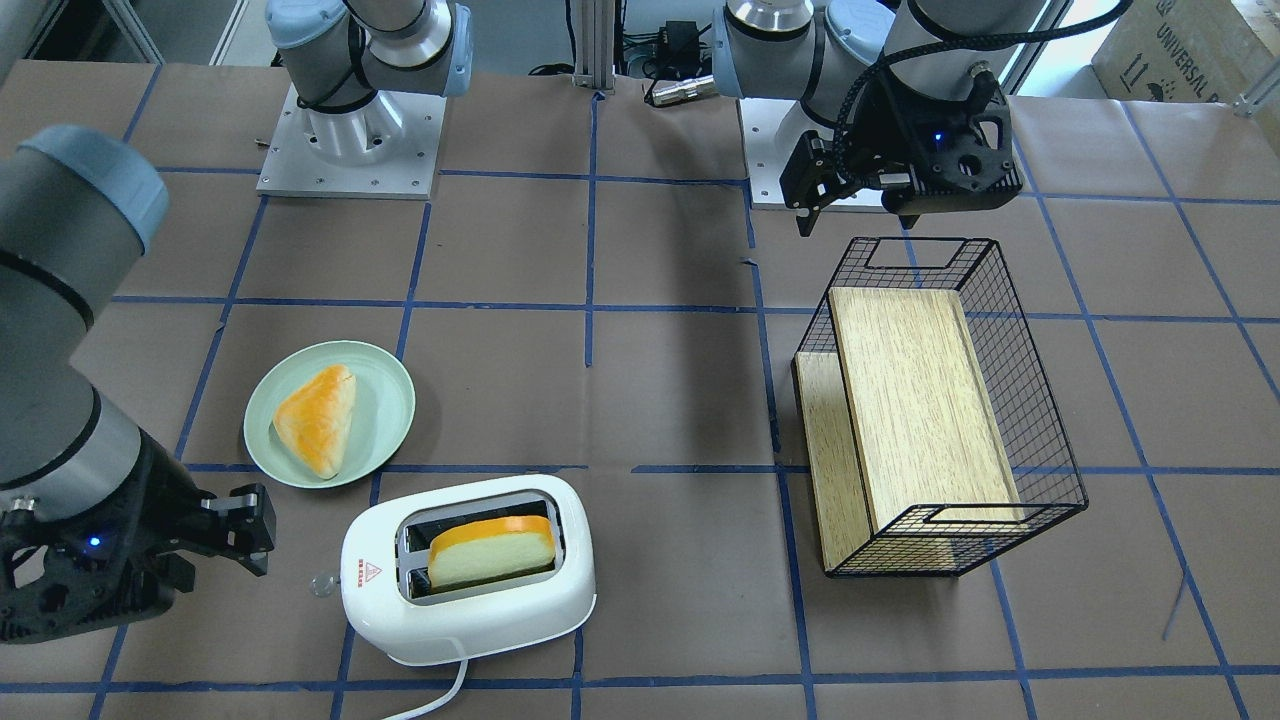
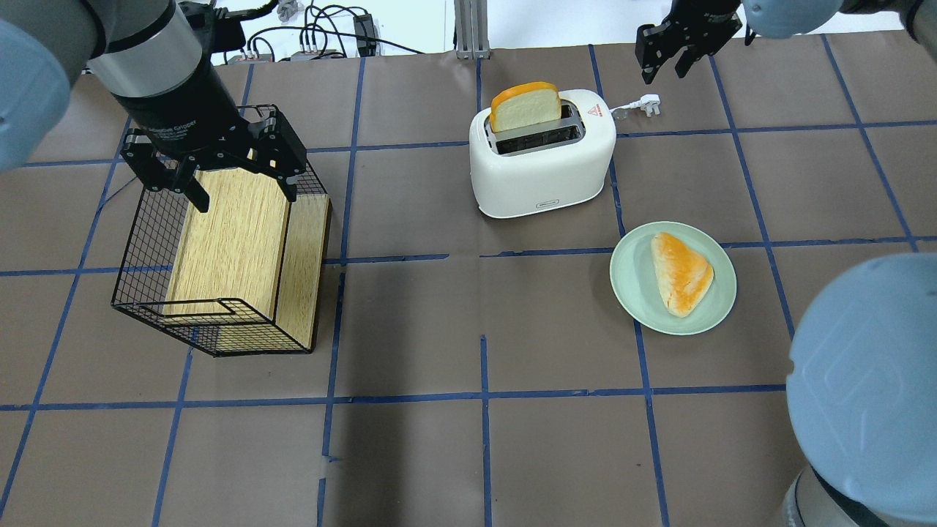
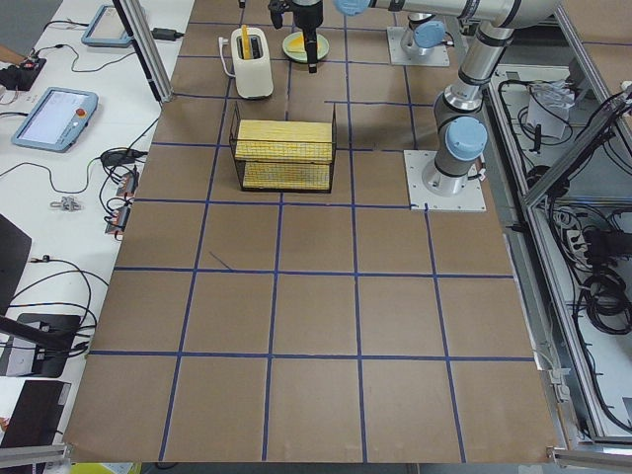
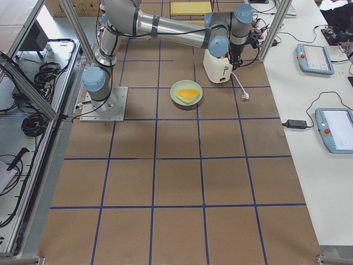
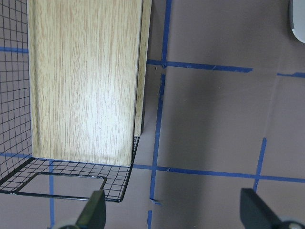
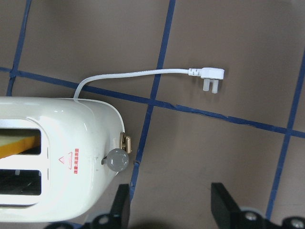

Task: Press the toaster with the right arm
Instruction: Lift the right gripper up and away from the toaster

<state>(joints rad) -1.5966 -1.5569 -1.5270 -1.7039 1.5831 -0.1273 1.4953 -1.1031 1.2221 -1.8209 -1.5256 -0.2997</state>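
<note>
The white two-slot toaster (image 1: 470, 600) stands near the table's far edge, with a slice of orange-crusted bread (image 1: 495, 550) upright in one slot. Its clear knob (image 6: 117, 160) is at the end with the red triangle sticker. My right gripper (image 1: 240, 530) is open and empty, hovering off that knob end, apart from the toaster. In the right wrist view the gripper (image 6: 171, 205) has the knob just beyond its left finger (image 6: 121, 205). The toaster also shows in the overhead view (image 2: 542, 168). My left gripper (image 2: 241, 190) is open and empty above the wire basket.
A black wire basket (image 2: 139, 241) holds a wooden board (image 2: 234, 227). A pale green plate (image 2: 629, 278) carries a triangular bun (image 2: 681, 272). The toaster's white cord ends in an unplugged plug (image 6: 212, 76) lying on the table.
</note>
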